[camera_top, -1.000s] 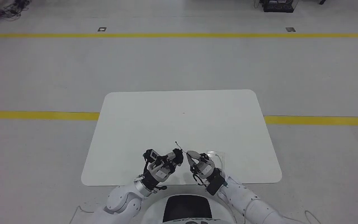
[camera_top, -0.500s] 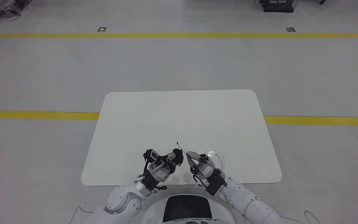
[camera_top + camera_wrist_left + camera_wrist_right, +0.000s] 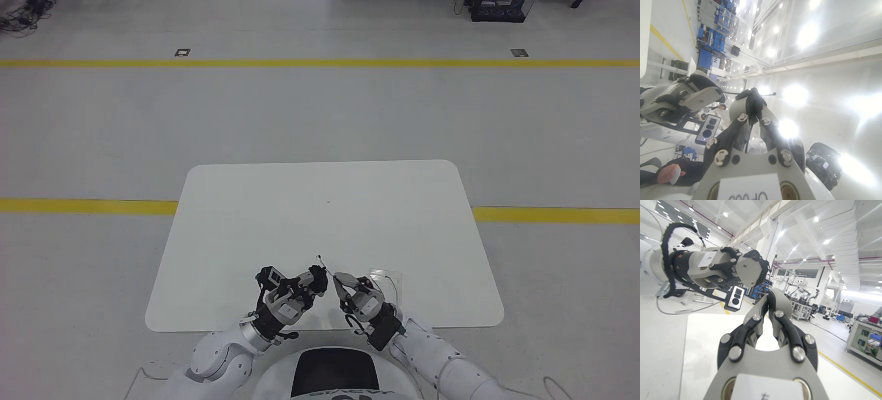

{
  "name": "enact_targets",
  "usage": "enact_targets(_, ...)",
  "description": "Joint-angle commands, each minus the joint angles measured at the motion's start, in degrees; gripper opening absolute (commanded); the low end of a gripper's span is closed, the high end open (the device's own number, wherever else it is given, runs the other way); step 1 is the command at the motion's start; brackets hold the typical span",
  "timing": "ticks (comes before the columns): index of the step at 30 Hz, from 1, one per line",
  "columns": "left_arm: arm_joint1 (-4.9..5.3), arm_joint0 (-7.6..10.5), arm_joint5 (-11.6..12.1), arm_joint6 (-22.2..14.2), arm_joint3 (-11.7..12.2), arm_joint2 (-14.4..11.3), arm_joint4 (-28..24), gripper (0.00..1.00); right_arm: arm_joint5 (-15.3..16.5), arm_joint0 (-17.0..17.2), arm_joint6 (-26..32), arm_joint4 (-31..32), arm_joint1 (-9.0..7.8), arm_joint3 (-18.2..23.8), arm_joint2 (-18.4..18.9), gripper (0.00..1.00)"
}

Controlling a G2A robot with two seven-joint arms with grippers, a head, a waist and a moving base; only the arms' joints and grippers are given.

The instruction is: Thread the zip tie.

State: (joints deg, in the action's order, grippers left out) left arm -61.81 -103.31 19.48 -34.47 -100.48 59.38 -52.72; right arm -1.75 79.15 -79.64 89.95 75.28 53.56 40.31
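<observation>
A thin black zip tie [image 3: 318,260] stands above the front of the white table [image 3: 320,200], its small head uppermost. My left gripper [image 3: 320,278] is shut on a separate black piece beside its strap, just below the head [image 3: 773,93]. In the left wrist view its shut fingertips [image 3: 752,95] hold the black piece, with the strap passing behind it. My right gripper [image 3: 340,281] sits close beside the left one, fingertip to fingertip. In the right wrist view it [image 3: 769,294] is shut on the lower strap, and the zip tie [image 3: 774,258] rises from it past the left gripper [image 3: 766,266].
Both grippers hover close to the table's front edge [image 3: 330,327]. A clear, flat plastic bag lies on the table just right of the right gripper. The table's middle and back offer free room.
The zip tie's head has drifted slightly to the right. The right gripper has barely moved. Both stay shut.
</observation>
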Motion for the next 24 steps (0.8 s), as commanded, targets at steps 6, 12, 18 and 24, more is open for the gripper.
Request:
enact_targets(6,0.0,0.0,0.0,0.0,0.0,0.0,0.0,0.0,-1.47,-0.9,0.0,0.0,-0.09,-0.93,-1.67,0.0)
enact_targets(12,0.0,0.0,0.0,0.0,0.0,0.0,0.0,0.0,-2.88,-1.79,0.0,0.0,-0.21,-2.01,-3.52,0.0)
enact_targets(18,0.0,0.0,0.0,0.0,0.0,0.0,0.0,0.0,-3.44,-2.3,0.0,0.0,-0.25,-2.61,-4.47,0.0)
enact_targets(24,0.0,0.0,0.0,0.0,0.0,0.0,0.0,0.0,-3.72,-2.77,0.0,0.0,-0.33,-2.98,-5.34,0.0)
